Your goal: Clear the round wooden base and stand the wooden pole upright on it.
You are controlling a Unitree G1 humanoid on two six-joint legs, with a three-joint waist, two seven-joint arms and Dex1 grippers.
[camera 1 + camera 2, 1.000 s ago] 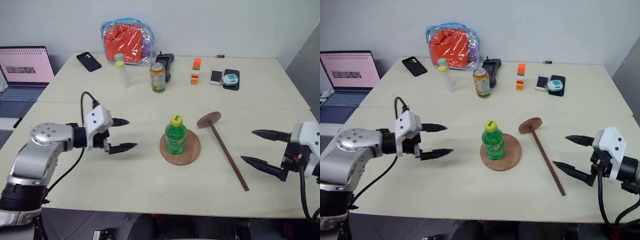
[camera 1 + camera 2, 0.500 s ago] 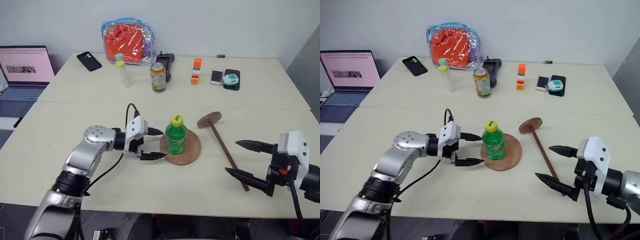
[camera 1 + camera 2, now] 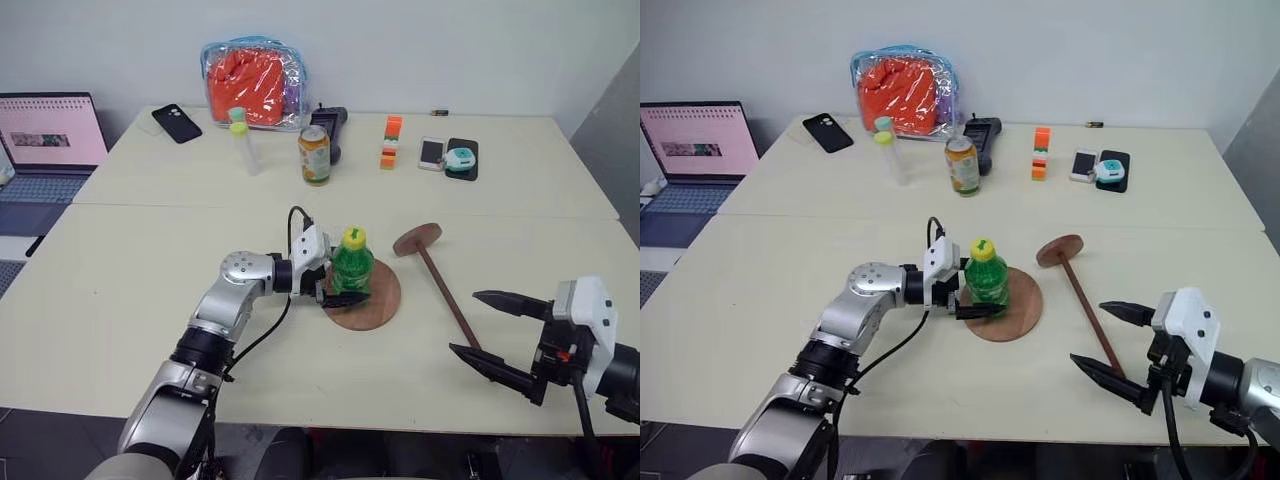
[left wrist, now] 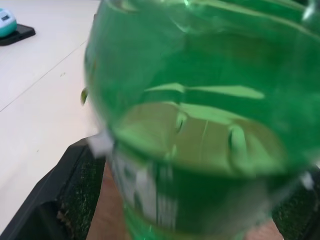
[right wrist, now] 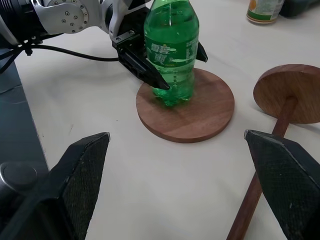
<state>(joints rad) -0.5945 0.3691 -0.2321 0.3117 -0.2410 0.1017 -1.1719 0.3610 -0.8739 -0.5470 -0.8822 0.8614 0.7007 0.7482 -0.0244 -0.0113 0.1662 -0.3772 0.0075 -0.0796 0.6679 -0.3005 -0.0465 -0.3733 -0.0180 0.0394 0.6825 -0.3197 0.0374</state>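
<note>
The left gripper (image 3: 345,285) fingers straddle the bottle (image 3: 351,268) on the base (image 5: 186,106), closing (grip unconfirmed): squeeze low, lift straight. The right gripper (image 3: 497,333) gapes empty near the pole (image 3: 452,304), right of base.

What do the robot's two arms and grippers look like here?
Left arm: silver-grey metal segments, a round screw-dotted joint, a looping black cable. Left gripper: white housing, two tapered black fingers. Right gripper: white housing, red detail, two pointed black fingers, black cable.

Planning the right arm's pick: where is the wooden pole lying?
The wooden pole lies flat on the table, right of the round wooden base, beyond the right gripper.
</note>
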